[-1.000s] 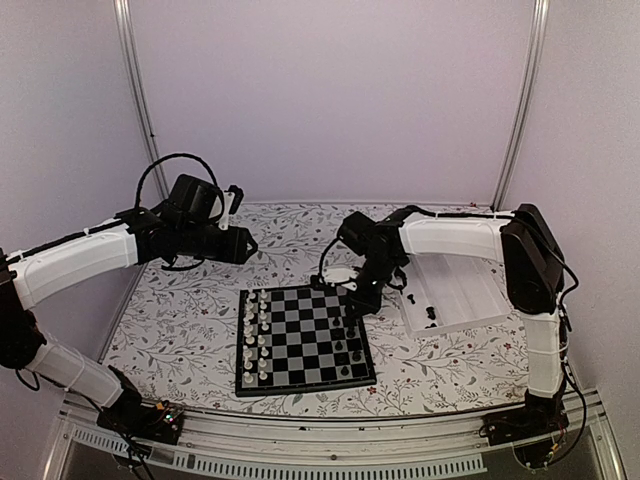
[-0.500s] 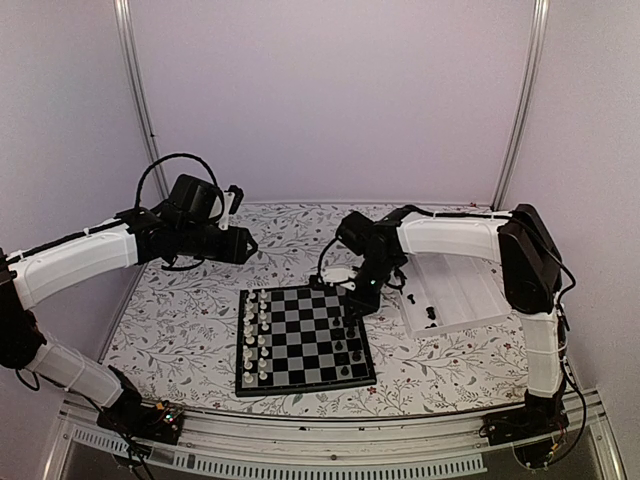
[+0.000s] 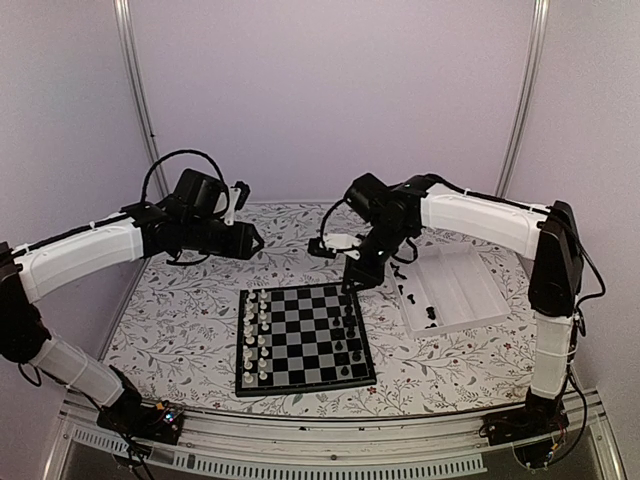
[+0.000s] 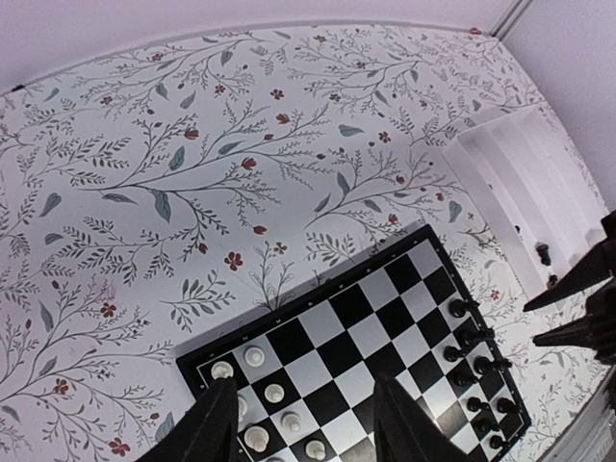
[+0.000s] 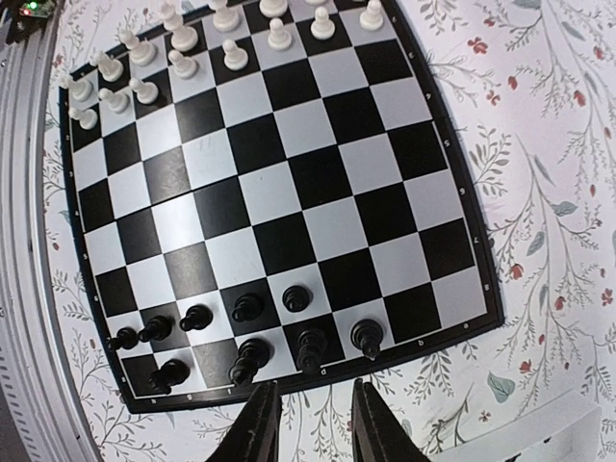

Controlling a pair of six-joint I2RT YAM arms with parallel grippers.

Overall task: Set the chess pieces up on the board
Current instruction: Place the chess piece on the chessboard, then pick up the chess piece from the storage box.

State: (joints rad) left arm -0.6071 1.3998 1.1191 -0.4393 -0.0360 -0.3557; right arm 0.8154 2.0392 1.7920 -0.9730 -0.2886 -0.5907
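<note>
Viewing from above, you hold the right gripper (image 3: 353, 282) at the board (image 3: 300, 345)'s far edge, near the tray (image 3: 455, 290), likely to fetch more black pieces (image 3: 347, 338). Left wrist: the left gripper (image 4: 303, 390) hovers clear, jaws apart. Right wrist: jaws apart, empty; black's rows part filled.

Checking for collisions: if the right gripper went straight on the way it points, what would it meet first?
The right gripper looks aimed at the board rim beside the black back-row chess pieces; it would likely touch there first, though depth is unclear.
</note>
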